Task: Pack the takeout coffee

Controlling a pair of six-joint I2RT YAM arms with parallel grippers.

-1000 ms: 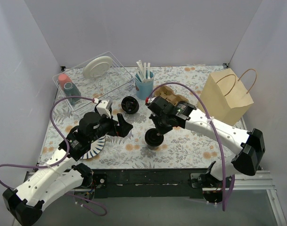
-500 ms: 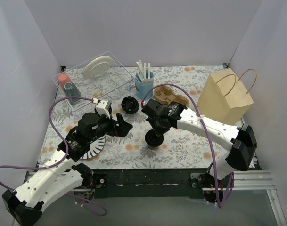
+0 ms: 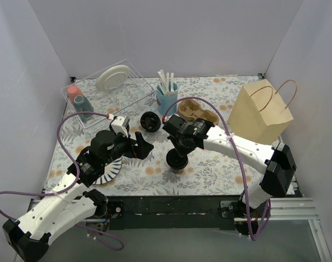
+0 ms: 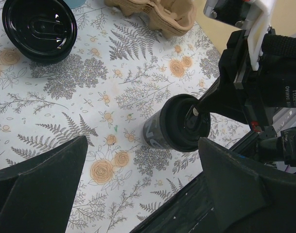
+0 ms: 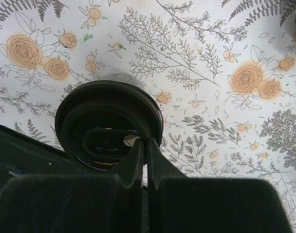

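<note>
The right arm stretched left and bent down, its right gripper (image 3: 181,148) with fingers pressed together, tips at the lid of the takeout coffee (image 3: 177,159), upright near-centre. The left gripper (image 3: 143,146) hovered spread wide, empty. 1 other black cup (image 3: 150,121) and 1 paper bag (image 3: 262,112) stood farther back.

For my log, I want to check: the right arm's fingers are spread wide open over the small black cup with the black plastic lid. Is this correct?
No. The right wrist view shows the right arm's fingers shut together, not spread, over the small black cup with the black plastic lid.
</note>
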